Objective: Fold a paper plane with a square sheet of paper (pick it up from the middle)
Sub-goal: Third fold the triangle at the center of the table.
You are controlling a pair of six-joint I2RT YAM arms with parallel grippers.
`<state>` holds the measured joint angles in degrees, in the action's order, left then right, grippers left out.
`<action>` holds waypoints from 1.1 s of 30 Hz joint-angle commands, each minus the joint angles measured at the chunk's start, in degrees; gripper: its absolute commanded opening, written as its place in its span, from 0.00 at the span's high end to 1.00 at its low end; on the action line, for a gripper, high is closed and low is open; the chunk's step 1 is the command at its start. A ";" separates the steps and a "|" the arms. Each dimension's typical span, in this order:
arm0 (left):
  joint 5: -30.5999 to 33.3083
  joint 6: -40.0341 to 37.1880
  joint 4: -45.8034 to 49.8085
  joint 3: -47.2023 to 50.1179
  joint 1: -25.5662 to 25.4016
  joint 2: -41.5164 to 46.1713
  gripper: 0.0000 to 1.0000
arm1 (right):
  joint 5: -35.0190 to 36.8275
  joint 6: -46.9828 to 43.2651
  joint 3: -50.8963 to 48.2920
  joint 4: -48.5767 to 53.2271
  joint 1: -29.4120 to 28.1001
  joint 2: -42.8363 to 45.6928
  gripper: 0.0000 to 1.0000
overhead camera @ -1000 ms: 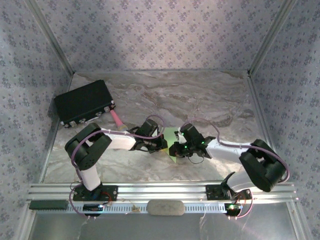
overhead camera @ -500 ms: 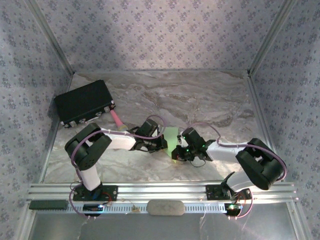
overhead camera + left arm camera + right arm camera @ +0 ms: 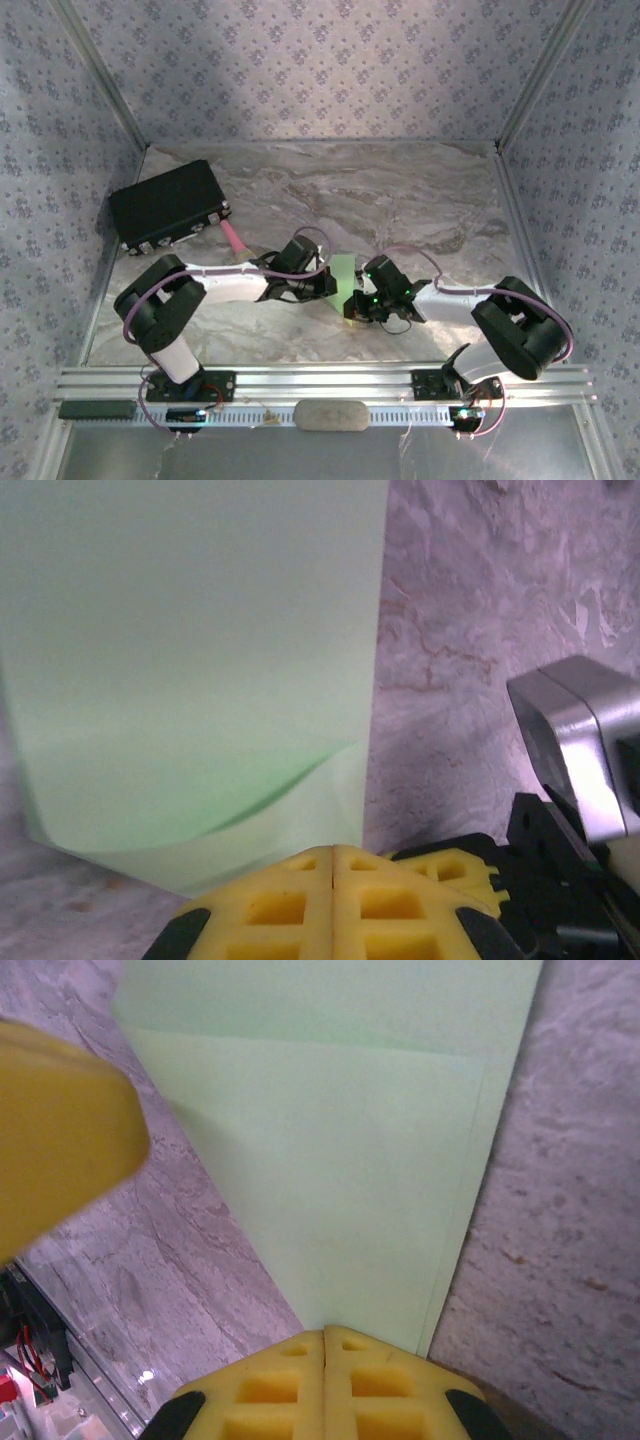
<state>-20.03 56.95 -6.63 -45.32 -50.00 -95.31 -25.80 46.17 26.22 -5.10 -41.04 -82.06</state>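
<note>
Status:
- black box [image 3: 165,205]: sits at the far left of the table [image 3: 420,190]. The case is closed, so I can't tell what's inside. There's a row of small fittings along its near side.
- pink cylinder [image 3: 233,237]: just off the black box's near right corner, lying at an angle and pointing away from the box.
- square sheet of paper [image 3: 345,272]: well right of the black box and nearer the arm bases, between the two grippers. It's doubled over, not flat. The right wrist view [image 3: 340,1160] shows a top layer slightly offset from the one beneath. The left wrist view [image 3: 200,660] shows one layer curling up near the bottom edge.
- left gripper [image 3: 322,287]: on the side of the sheet facing the black box. Its yellow pads are pressed flat together [image 3: 333,855] with no gap, and they're above the sheet, not holding it.
- right gripper [image 3: 352,300]: on the side of the sheet away from the black box. Its pads are also tight together [image 3: 325,1335], and the paper runs straight out of the seam, so it's clamped on the sheet.
- The two grippers are very close. One yellow finger of each shows in the other's wrist view.
</note>
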 commanded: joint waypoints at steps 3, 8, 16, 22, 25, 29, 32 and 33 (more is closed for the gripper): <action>-0.98 1.69 -2.60 -0.26 -1.55 -3.57 0.96 | 2.77 1.09 -2.13 4.93 0.34 -1.30 0.98; 1.10 2.20 -1.16 0.53 -0.75 -6.50 0.97 | 2.71 0.96 -2.13 5.02 0.48 -1.21 0.98; 0.73 1.46 -3.30 2.52 0.77 -7.66 0.98 | 2.07 0.67 -1.45 4.44 0.50 0.30 0.98; 0.16 1.41 -3.25 2.36 0.73 -7.70 0.98 | -0.38 -0.20 2.56 2.15 0.52 0.84 0.97; 0.11 1.41 -3.25 2.43 0.78 -7.70 0.98 | -0.89 -0.10 4.21 1.08 0.79 -0.40 0.97; 0.08 1.59 -3.60 2.51 0.77 -7.63 0.99 | -0.64 0.07 5.32 -0.04 0.83 -2.72 0.97; 0.17 1.54 -3.73 2.52 0.76 -7.44 0.99 | 1.44 -0.70 5.53 3.49 0.87 -4.87 0.97; 0.27 1.57 -3.73 2.52 0.78 -7.48 0.99 | 1.76 -0.97 5.15 4.11 0.94 -5.28 0.97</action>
<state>-21.54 58.57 -12.32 -44.10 -49.47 -101.38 -26.13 46.50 30.68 -4.47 -40.36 -85.45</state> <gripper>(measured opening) 0.045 0.052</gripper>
